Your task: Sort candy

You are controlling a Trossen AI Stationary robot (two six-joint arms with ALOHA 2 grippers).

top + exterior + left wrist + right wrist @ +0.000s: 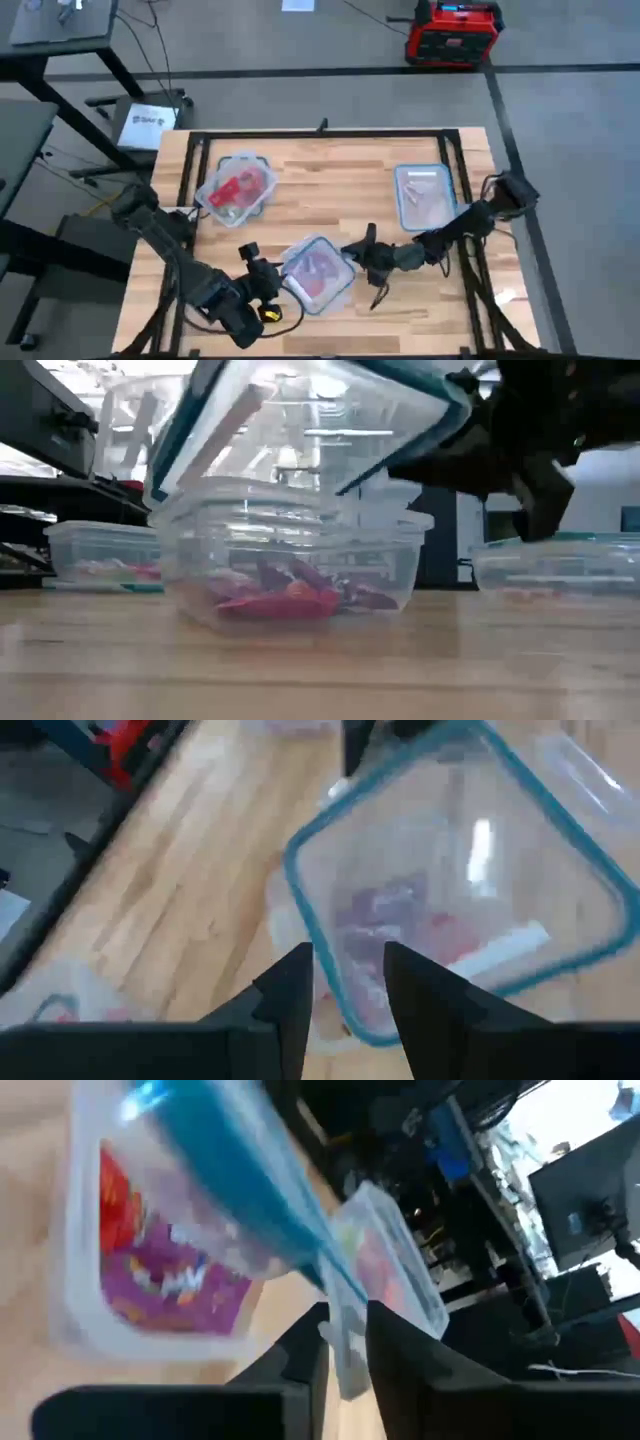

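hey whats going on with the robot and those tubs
Two arms are working at the middle tub of red and purple candy. A clear blue-rimmed lid is held tilted above it: the right gripper pinches one edge, the left gripper is empty. Two more tubs sit farther back on the table.

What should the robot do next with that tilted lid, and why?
Probably lower the teal-rimmed clear plastic lid onto the tub: it hangs tilted over the clear plastic tub of red and purple wrapped candy, its rim in the right hand.
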